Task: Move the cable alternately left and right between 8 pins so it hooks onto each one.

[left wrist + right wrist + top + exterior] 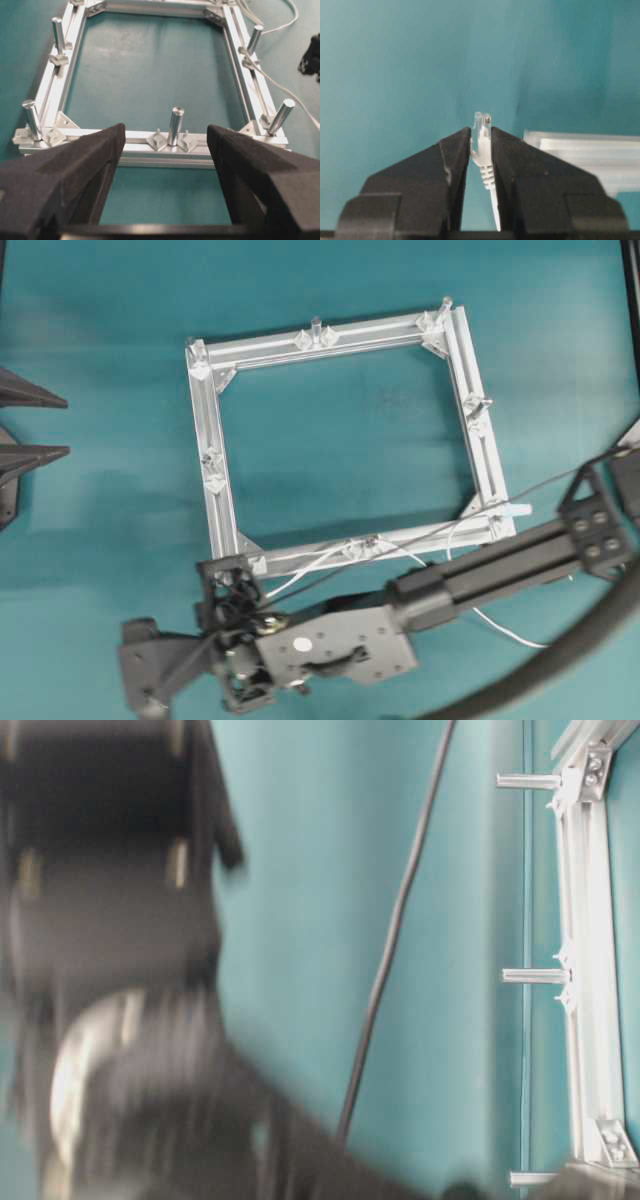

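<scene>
Teal tabletop (330,430) under aluminium frame (478,430).

The right gripper (481,142) has its jaws nearly together, pinching the cable (484,165) by its plug, with its arm stretched across the frame's (340,340) near rail. The left gripper (165,145) stands wide open, level, facing the frame.
</scene>
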`<action>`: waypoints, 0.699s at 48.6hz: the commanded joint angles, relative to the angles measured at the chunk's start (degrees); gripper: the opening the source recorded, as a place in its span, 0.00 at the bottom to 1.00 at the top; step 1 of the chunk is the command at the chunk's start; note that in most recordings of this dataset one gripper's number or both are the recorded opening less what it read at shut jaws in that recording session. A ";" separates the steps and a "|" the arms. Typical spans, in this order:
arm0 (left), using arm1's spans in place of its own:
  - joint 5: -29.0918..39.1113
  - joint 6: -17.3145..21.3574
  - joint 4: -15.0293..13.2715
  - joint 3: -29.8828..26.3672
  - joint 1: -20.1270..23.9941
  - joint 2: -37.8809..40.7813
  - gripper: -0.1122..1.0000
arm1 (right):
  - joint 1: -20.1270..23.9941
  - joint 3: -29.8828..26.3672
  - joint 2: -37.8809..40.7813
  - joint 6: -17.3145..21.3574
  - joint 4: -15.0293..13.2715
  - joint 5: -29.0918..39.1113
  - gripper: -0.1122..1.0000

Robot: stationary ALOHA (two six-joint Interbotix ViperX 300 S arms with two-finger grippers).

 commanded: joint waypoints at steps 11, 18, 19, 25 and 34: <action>-0.62 -0.35 0.09 -1.05 -0.09 0.44 0.77 | -3.69 -11.16 2.55 9.76 0.26 4.57 0.25; -0.62 -0.35 0.18 -1.05 -0.09 0.44 0.77 | -5.62 -11.16 2.55 21.71 0.00 2.64 0.25; -0.62 -0.35 0.18 -1.05 -0.09 0.44 0.77 | -5.80 -11.07 2.55 23.38 -0.18 2.64 0.25; -0.62 -0.35 0.18 -1.14 -0.09 0.44 0.77 | -6.33 -10.28 2.46 31.03 -2.02 2.46 0.25; -0.62 -0.35 0.18 -1.05 -0.09 0.44 0.77 | -6.33 -8.26 1.49 36.65 -6.77 4.83 0.25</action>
